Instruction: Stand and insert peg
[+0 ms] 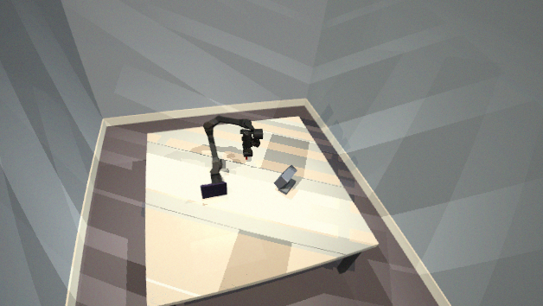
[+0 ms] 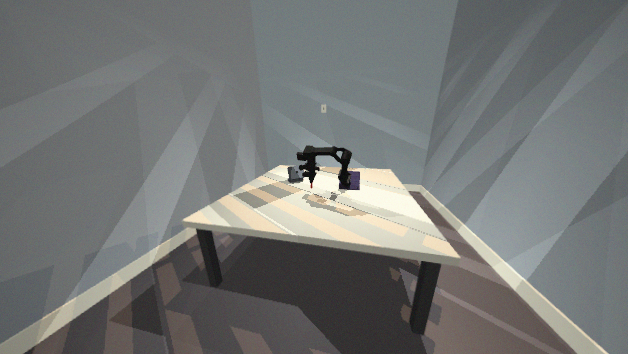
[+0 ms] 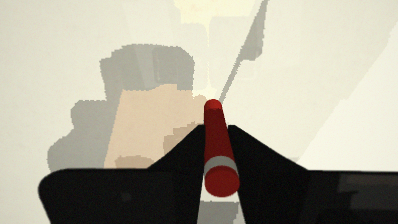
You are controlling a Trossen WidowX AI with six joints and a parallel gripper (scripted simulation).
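Observation:
The red peg (image 1: 246, 158) (image 2: 311, 186) (image 3: 216, 142) is about upright, its white-banded end up toward the wrist camera and its plain end down. My gripper (image 1: 247, 155) (image 2: 312, 181) (image 3: 216, 131) points down and is shut on the peg, with one black finger against each side. In the top and exterior views only a short red tip shows below the fingers. Whether it touches the table (image 1: 194, 242) (image 2: 380, 237) I cannot tell. The grey sloped panel (image 1: 286, 174) (image 2: 294, 174) stands apart from the gripper, to its right in the top view. Its hole cannot be made out.
The arm's dark base block (image 1: 214, 190) (image 2: 354, 180) stands on the table, left of the panel in the top view. Striped light and shadows cross the table top. The table's far edge lies behind the arm in the top view.

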